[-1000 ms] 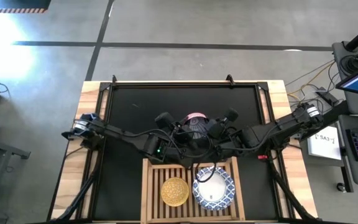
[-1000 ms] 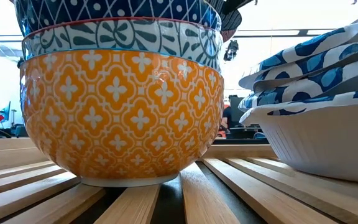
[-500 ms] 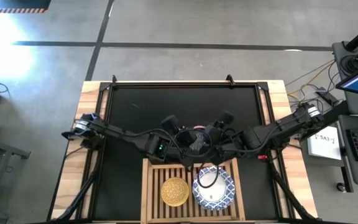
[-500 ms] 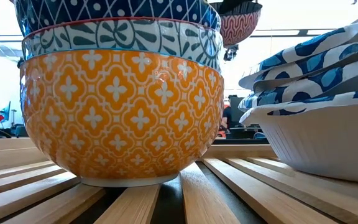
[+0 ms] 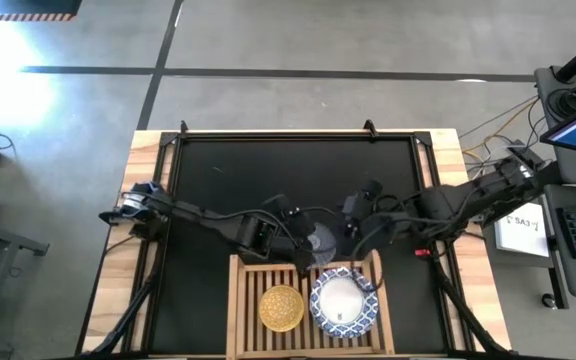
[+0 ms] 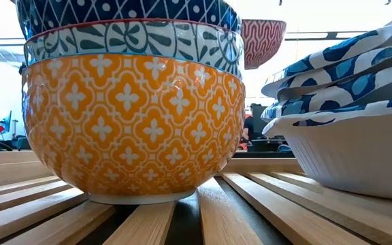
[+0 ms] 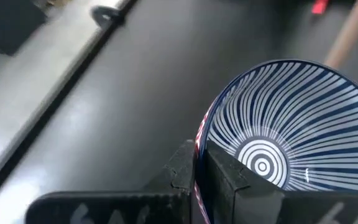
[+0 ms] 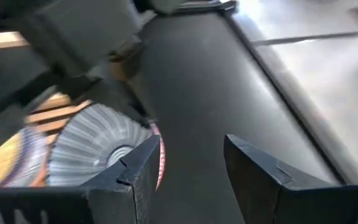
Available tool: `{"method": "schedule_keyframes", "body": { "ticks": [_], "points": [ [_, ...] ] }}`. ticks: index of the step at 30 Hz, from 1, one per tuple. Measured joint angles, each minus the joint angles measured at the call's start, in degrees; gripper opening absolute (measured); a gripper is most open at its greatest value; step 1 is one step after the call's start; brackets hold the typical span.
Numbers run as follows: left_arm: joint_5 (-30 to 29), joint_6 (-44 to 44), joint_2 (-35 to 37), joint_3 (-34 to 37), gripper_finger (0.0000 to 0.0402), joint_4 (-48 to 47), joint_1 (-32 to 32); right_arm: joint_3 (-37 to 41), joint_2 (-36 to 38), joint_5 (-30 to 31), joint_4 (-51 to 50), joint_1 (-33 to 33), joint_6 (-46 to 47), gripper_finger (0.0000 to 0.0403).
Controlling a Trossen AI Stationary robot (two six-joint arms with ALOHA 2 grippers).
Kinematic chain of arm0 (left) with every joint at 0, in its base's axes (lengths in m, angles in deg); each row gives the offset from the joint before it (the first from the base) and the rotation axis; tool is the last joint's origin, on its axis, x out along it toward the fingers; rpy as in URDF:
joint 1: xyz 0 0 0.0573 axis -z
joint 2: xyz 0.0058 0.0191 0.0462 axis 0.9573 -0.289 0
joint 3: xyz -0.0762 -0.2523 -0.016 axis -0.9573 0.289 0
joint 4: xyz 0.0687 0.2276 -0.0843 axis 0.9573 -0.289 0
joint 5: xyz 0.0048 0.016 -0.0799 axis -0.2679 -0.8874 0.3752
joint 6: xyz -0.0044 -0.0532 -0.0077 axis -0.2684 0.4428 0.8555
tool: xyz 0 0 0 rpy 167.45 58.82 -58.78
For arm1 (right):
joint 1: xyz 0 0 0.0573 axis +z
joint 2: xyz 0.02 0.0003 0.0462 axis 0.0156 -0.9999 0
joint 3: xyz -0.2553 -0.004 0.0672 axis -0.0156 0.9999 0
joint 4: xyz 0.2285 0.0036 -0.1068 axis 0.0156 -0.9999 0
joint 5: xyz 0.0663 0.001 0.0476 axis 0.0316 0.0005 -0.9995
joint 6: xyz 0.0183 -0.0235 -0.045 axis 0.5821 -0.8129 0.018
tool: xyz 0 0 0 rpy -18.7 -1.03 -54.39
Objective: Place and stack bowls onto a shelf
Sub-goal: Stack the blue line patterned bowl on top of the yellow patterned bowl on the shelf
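A small bowl, red outside and blue-striped inside (image 7: 278, 143), hangs above the black mat just beyond the shelf's far rail (image 5: 308, 262); my left gripper (image 7: 199, 158) is shut on it. In the low view it shows as the red bowl (image 6: 263, 41) in the air behind the stacks. On the wooden shelf a stack of small bowls has the yellow one (image 6: 135, 122) at the bottom. Beside it stand stacked white bowls with blue rims (image 5: 344, 300). My right gripper (image 8: 191, 155) stands open just to the right of the red bowl, nothing between its fingers. My left gripper pinches the red bowl's rim (image 7: 197, 140) on its left side, one finger inside the bowl and one outside. The fingers come slanting down from the table's left. The bowl is lifted clear of the mat, its opening facing up.
The black mat (image 5: 268, 170) covers the table beyond the shelf. Both arms meet near the shelf's far rail. Beyond the table's right edge stand a keyboard and a paper (image 5: 523, 225).
My right gripper has opened and let go of the red bowl. My left gripper has carried the bowl toward the near edge, up to the shelf's far rail, and somewhat lower.
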Motion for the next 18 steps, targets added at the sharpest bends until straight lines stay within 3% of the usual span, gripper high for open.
{"method": "schedule_keyframes", "body": {
  "ticks": [5,9,18],
  "points": [
    [9.28,0.92,0.41,-0.13,0.0004,-0.07,1.35,0.07,2.86,-12.68,-0.69,-0.03,-0.22,0.0169],
    [12.59,3.01,1.25,-0.11,0.0005,-1.62,3.65,0.12,4.51,-21.34,-2.57,0.01,-1.14,0.0169],
    [19.82,11.82,2.81,-0.95,0.0005,-8.45,10.74,0.62,6.14,-22.11,-5.04,0.49,-0.8,0.0169]
  ]
}}
